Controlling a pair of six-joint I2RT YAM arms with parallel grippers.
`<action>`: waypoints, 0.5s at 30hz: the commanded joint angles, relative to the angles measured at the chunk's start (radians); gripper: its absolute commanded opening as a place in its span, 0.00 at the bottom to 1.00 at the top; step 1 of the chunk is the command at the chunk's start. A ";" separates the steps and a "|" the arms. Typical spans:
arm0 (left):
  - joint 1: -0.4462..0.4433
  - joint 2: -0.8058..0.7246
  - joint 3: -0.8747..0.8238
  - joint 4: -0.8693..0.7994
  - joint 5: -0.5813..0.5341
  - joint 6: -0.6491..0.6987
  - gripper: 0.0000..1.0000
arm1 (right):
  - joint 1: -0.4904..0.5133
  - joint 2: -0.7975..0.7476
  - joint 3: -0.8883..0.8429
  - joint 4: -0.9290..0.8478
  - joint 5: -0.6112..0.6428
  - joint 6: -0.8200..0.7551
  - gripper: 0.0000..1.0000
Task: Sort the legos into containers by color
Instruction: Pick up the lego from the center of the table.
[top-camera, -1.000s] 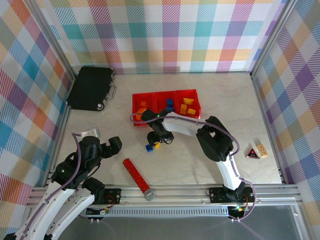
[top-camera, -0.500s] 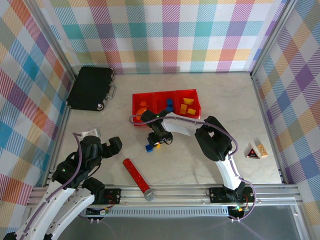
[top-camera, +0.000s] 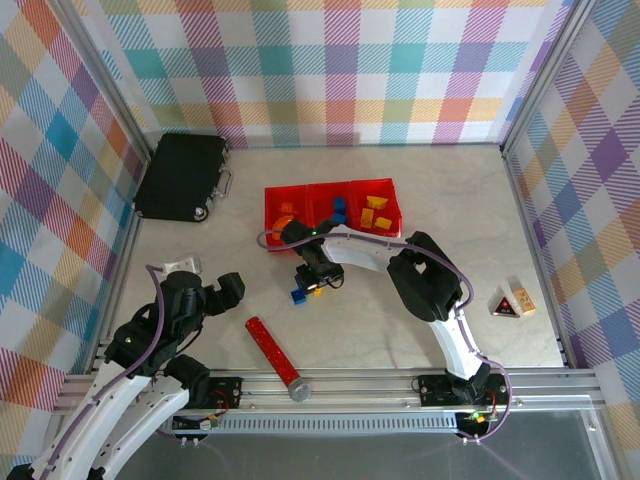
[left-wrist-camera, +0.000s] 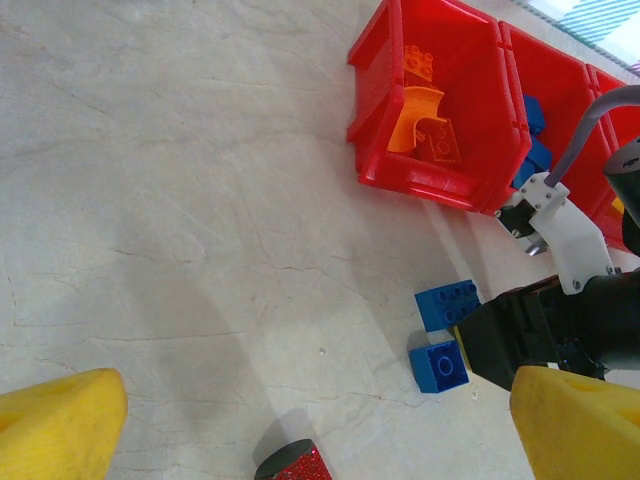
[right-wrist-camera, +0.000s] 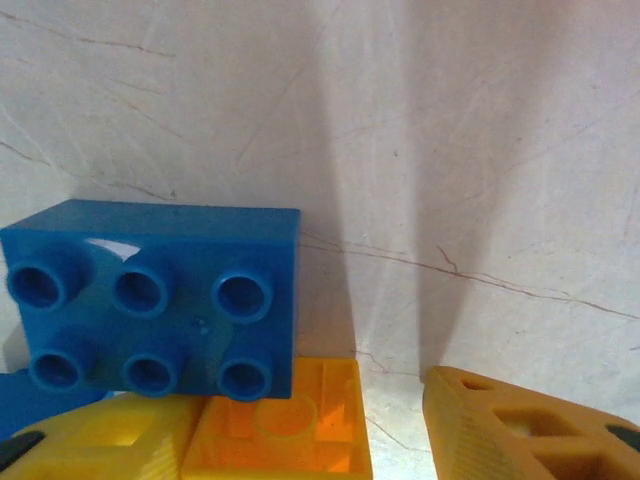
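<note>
Well in front of the containers (left-wrist-camera: 425, 178), the left gripper (top-camera: 226, 291) is hanging wide and empty. Just in front of them, the right gripper (top-camera: 312, 282) is straddling a yellow-orange brick (right-wrist-camera: 285, 425), jaws apparently not yet touching it. A blue brick (right-wrist-camera: 150, 300) is crowding it, so closing is risking dragging both or flipping the piece.

The bins (left-wrist-camera: 374, 105) are red, bricks (right-wrist-camera: 150, 290) blue, orange and yellow, the case (top-camera: 180, 177) black, table (top-camera: 450, 190) cream-veined, walls (top-camera: 330, 70) multicoloured plaid.
</note>
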 joint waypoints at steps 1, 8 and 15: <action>-0.007 0.005 -0.009 0.016 0.000 -0.005 0.98 | 0.003 0.020 0.020 -0.005 0.003 -0.011 0.54; -0.007 0.005 -0.008 0.013 -0.001 -0.008 0.98 | 0.003 0.003 0.013 -0.008 -0.008 -0.032 0.45; -0.007 0.007 -0.006 0.011 -0.004 -0.007 0.98 | 0.001 -0.058 -0.001 -0.021 0.018 -0.048 0.37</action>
